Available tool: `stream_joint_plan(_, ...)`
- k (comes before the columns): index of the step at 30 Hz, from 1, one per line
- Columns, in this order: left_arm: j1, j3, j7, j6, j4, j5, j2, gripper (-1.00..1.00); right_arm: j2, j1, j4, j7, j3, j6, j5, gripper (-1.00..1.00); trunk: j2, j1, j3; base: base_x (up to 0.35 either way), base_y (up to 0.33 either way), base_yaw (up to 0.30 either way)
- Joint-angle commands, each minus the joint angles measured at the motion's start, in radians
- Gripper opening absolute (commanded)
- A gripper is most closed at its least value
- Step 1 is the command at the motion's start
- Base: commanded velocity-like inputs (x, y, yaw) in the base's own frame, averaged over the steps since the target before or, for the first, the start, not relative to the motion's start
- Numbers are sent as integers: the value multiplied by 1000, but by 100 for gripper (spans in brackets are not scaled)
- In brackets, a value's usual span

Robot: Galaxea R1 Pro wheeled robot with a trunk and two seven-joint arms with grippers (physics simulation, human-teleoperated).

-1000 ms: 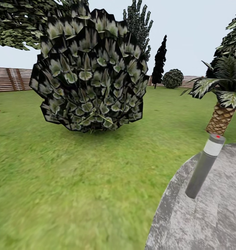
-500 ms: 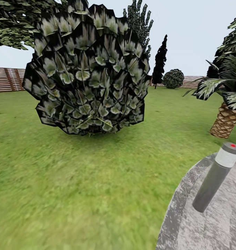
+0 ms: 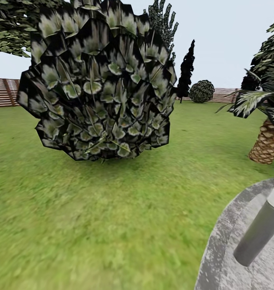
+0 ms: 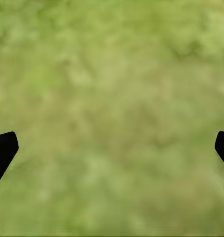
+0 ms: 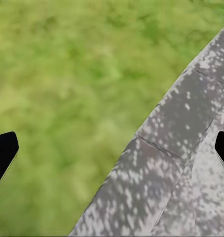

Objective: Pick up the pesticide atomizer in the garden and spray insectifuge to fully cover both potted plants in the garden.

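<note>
I am on my way through the garden, over green lawn (image 3: 92,225). The pesticide atomizer and the two small potted plants are out of view. In the left wrist view my left gripper (image 4: 112,150) is open, its dark fingertips (image 4: 3,150) wide apart above bare grass. In the right wrist view my right gripper (image 5: 112,150) is open too, with its fingertips (image 5: 3,150) spread over the edge where grass meets the round grey stone patio (image 5: 176,163).
A large broad-leaved bush (image 3: 98,80) stands close ahead. A grey bollard lamp (image 3: 260,231) rises from the stone patio (image 3: 221,262) at the lower right. A palm with a scaly trunk (image 3: 268,141) is at the right. A slatted brown fence (image 3: 4,92) and dark trees line the back.
The whole head view has shifted: the bush looms larger, and the bollard and patio have slid toward the lower right, the lamp's cap now cut off. The camera has moved, not the things.
</note>
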Motion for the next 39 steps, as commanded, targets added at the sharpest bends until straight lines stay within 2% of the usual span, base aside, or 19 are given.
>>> stream_joint_plan(1, -1, 1, -1, -3, 1, 1, 0, 100, 0, -1, 1, 0, -1, -3, 0, 100, 0, 0, -1, 338, 0, 0)
stream_joint_plan(39, -1, 1, -1, -3, 1, 1, 0, 100, 0, -1, 2, 0, 1, -3, 3, 100, 0, 0, -1, 338, 0, -8)
